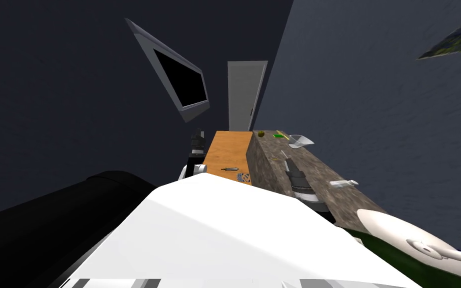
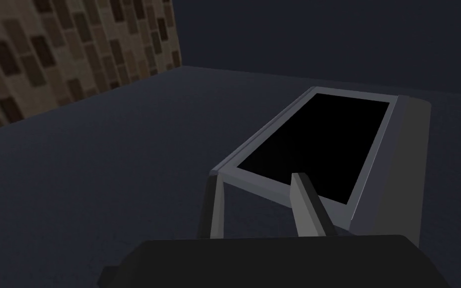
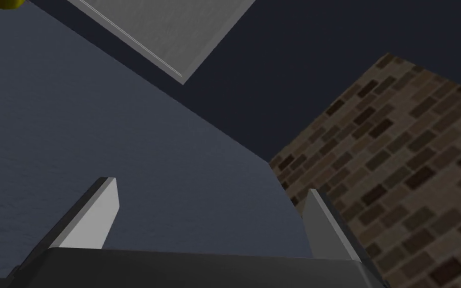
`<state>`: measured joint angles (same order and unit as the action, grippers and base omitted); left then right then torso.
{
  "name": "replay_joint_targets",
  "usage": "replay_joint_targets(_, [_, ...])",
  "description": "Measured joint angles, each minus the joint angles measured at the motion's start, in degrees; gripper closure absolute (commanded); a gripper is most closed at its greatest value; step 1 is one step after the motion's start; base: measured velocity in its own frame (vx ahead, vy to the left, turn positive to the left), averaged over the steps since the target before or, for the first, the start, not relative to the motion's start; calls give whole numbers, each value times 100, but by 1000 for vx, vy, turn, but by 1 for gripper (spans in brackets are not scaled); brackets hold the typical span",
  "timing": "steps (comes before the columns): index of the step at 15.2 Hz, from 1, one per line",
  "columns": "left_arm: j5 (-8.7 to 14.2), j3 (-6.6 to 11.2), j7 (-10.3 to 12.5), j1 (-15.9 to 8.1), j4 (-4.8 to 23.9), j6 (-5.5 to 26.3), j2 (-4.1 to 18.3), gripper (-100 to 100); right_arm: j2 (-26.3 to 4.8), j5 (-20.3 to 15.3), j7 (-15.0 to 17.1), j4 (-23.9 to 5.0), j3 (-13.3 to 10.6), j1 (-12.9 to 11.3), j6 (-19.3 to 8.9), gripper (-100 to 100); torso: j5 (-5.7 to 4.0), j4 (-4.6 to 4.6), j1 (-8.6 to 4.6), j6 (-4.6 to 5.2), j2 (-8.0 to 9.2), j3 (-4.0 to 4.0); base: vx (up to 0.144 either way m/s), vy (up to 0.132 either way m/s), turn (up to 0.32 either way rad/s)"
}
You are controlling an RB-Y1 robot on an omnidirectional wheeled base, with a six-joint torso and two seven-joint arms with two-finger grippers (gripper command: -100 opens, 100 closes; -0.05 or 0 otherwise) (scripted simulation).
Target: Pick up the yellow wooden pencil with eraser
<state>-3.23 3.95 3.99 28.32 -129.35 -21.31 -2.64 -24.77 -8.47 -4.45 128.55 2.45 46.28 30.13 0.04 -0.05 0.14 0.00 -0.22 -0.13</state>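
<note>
On the stone-patterned counter [image 1: 319, 175] to my right, a thin yellow stick [image 1: 284, 135], which looks like the pencil, lies at the far end beside a small green thing [image 1: 277, 135]. A tiny yellowish mark [image 1: 275, 158] lies nearer; I cannot tell what it is. My right gripper [image 1: 287, 164] hovers over the middle of the counter, short of the stick, open with nothing between its fingers [image 3: 97, 212]. My left gripper [image 1: 198, 135] is raised at my left, off the counter. Its fingers [image 2: 307, 205] stand a narrow gap apart and hold nothing.
Also on the counter are a yellow-green round thing [image 1: 261, 133], a pale cup [image 1: 300, 141] and a small white thing [image 1: 344, 183]. A small knife-like thing [image 1: 230, 169] lies on the orange floor [image 1: 227, 147]. A grey door [image 1: 244, 95] stands beyond.
</note>
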Motion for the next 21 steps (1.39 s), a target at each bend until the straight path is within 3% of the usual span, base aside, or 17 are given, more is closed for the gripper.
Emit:
replay_joint_targets(10, [0,0,0,1,0,0,0,0,-1276,-372,-956,-163,443,1313,50,-100,0,-4,1,0,-16,-9,81,39,46])
replay_joint_targets(21, [0,0,0,0,0,0,0,0,-2441,-706,-1885,-234,814,2443,-84,-100,-3,-2,-11,-2,-11,-6,46,7,25])
